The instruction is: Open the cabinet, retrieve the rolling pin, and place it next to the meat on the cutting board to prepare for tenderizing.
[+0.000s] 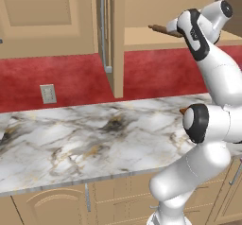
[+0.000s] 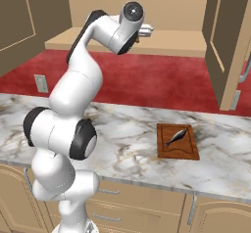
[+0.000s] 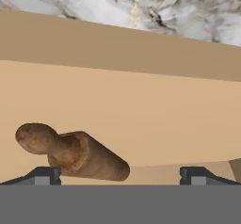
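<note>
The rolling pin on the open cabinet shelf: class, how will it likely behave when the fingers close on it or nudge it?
The rolling pin looks like solid wood, so probably stiff, not floppy. Its round body lies flat on the cabinet shelf, so a sideways nudge would likely roll it. The open fingers sit wide apart near its knobbed end, where a grip may slip; the thicker body seems safer.

One rolling pin [image 3: 70, 155] lies on the shelf of the one open cabinet [image 1: 118, 39], whose two doors stand swung out. One cutting board [image 2: 178, 141] sits on the single marble counter [image 2: 127, 134], carrying one piece of meat [image 2: 176, 137]. Two wall outlets are set in the red backsplash [image 1: 71, 77].
</note>
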